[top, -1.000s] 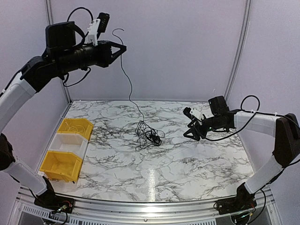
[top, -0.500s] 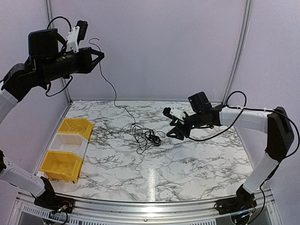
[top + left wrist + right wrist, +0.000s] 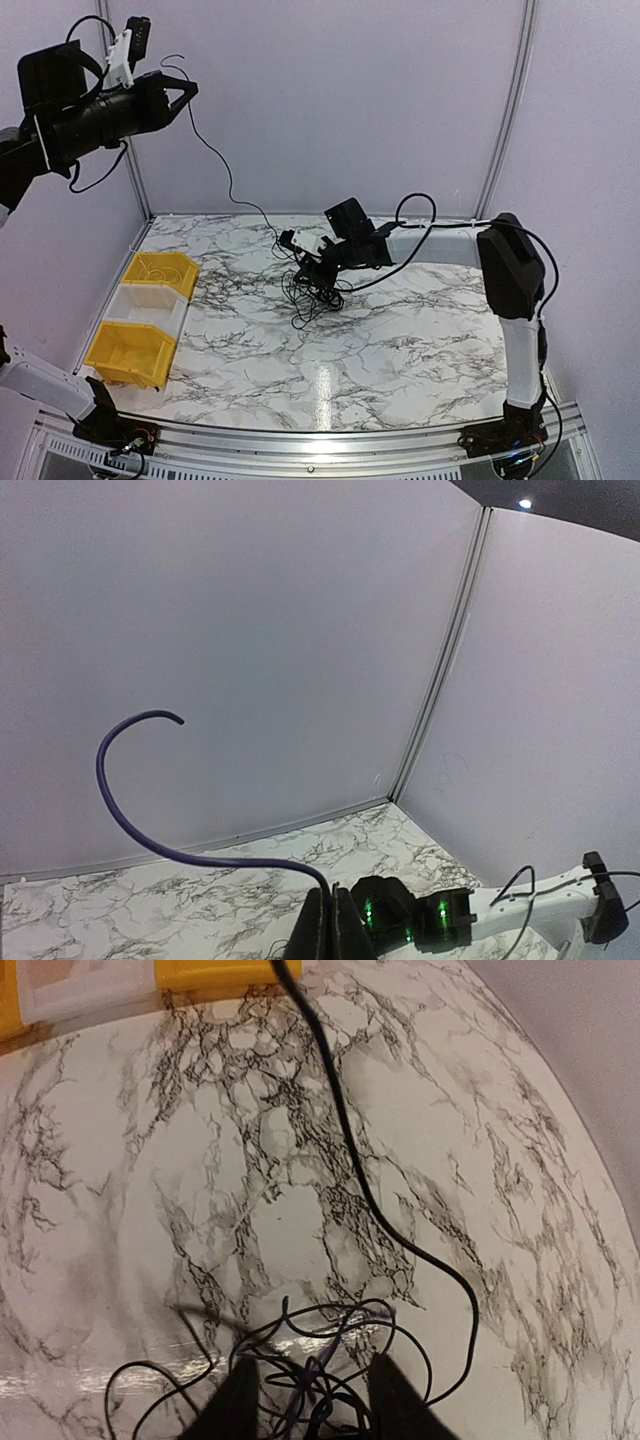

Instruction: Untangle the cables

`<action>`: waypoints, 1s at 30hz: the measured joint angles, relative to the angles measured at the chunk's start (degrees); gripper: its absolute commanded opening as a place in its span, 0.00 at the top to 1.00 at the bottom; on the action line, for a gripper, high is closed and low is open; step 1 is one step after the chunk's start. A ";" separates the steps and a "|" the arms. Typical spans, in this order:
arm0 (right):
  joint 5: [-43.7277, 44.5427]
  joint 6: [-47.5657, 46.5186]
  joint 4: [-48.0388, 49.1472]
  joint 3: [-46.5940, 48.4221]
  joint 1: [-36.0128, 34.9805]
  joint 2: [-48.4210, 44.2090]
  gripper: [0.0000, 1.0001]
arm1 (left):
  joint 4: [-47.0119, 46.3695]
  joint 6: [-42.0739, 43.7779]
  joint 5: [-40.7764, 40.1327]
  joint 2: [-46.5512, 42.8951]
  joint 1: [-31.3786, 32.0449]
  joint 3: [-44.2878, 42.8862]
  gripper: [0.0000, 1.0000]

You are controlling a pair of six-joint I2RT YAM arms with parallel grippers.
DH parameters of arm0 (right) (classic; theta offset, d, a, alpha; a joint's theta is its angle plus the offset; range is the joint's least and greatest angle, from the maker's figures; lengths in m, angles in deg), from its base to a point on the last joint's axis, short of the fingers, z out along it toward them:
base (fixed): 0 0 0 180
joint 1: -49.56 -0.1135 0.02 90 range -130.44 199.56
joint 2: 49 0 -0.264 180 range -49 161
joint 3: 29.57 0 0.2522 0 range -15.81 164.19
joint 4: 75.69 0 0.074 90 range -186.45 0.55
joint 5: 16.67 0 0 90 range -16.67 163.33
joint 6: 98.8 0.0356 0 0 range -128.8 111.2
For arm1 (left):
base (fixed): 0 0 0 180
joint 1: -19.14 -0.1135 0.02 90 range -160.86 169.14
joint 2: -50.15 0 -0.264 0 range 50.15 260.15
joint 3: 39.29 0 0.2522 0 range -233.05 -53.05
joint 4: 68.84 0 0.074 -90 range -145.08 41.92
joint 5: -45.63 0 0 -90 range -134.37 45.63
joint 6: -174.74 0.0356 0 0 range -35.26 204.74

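Observation:
The cables lie as a small bunch of thin black wires on the marble table, near its middle. One strand rises from the bunch up to the left. My left gripper is high at the upper left, shut on that strand. In the left wrist view the strand's free end curls out of the shut left gripper. My right gripper is low over the bunch. In the right wrist view the right gripper has its fingers apart, with wire loops lying between them. The raised strand runs away from there.
Three bins stand in a row along the table's left edge: a yellow bin, a white bin and another yellow bin. Purple walls close off the back and both sides. The right arm stretches across the back right of the table.
My right arm has swung left from the table's right side onto the bunch. My left arm has moved up and left, drawing the strand with it.

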 measured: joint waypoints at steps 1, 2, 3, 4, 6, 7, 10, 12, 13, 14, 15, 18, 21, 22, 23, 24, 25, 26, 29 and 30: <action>0.59 0.37 0.74 0.46 0.00 1.77 0.91 | 0.22 0.02 -0.09 0.11 0.00 -0.87 1.00; 1.40 0.94 1.53 0.52 0.02 3.28 0.94 | 0.37 0.07 -0.22 0.20 0.00 -1.66 1.00; 2.05 1.29 1.79 0.52 0.22 4.81 0.98 | 0.87 0.24 -0.57 0.33 0.00 -2.84 1.00; 2.69 1.73 1.97 0.52 0.39 6.16 1.00 | 1.16 0.59 -1.03 0.46 0.00 -3.98 1.00; 3.63 2.47 1.99 0.48 0.74 8.02 1.00 | 1.51 1.46 -2.56 0.55 0.00 -6.47 1.00; 4.04 2.86 2.12 0.37 0.98 8.57 1.00 | 1.66 2.25 -3.74 0.52 0.00 -7.69 1.00; 4.70 3.58 2.78 -0.07 1.75 8.50 1.00 | 2.05 5.40 -8.11 0.35 0.00 -11.32 1.00; 4.83 4.04 3.48 -0.59 2.49 8.37 0.98 | 2.05 7.96 -11.69 -0.13 0.00 -13.25 1.00; 4.83 4.20 3.61 -0.90 2.95 8.35 0.93 | 1.99 9.03 -13.29 -0.61 0.00 -13.66 1.00; 4.79 4.31 3.67 -1.09 3.32 8.35 0.88 | 1.95 10.19 -14.71 -1.29 0.00 -13.73 1.00; 4.66 4.37 3.63 -1.18 3.72 8.35 0.80 | 1.88 11.23 -16.09 -2.12 0.00 -13.42 1.00; 4.81 4.33 2.38 -2.32 4.52 7.19 0.58 | 1.55 13.00 -18.88 -4.92 0.00 -9.81 1.00; 4.59 3.41 -0.57 -5.75 5.07 2.71 0.50 | 1.38 13.88 -20.94 -7.50 0.00 -3.82 1.00; 4.44 3.19 -1.68 -6.38 5.20 1.20 0.48 | 1.40 13.92 -21.31 -7.93 0.00 -1.97 1.00; 4.17 2.58 -3.10 -7.10 5.38 -1.07 0.45 | 1.44 13.97 -21.62 -8.26 0.00 0.15 1.00; 3.91 2.12 -4.33 -7.65 5.57 -3.56 0.42 | 1.46 13.97 -21.88 -8.52 0.00 2.51 1.00; 3.78 1.53 -5.20 -8.26 5.77 -6.23 0.39 | 1.44 13.90 -22.10 -8.74 0.00 5.16 1.00; 3.74 0.94 -5.66 -9.09 5.92 -9.11 0.38 | 1.51 13.84 -22.14 -8.72 -0.02 7.04 1.00; 3.19 -0.28 -6.10 -12.79 6.64 -17.77 0.35 | 2.08 13.53 -21.97 -8.22 -0.52 12.70 1.00; 2.84 -0.66 -6.34 -14.25 7.04 -20.57 0.35 | 2.21 13.38 -21.77 -8.02 -0.90 14.12 1.00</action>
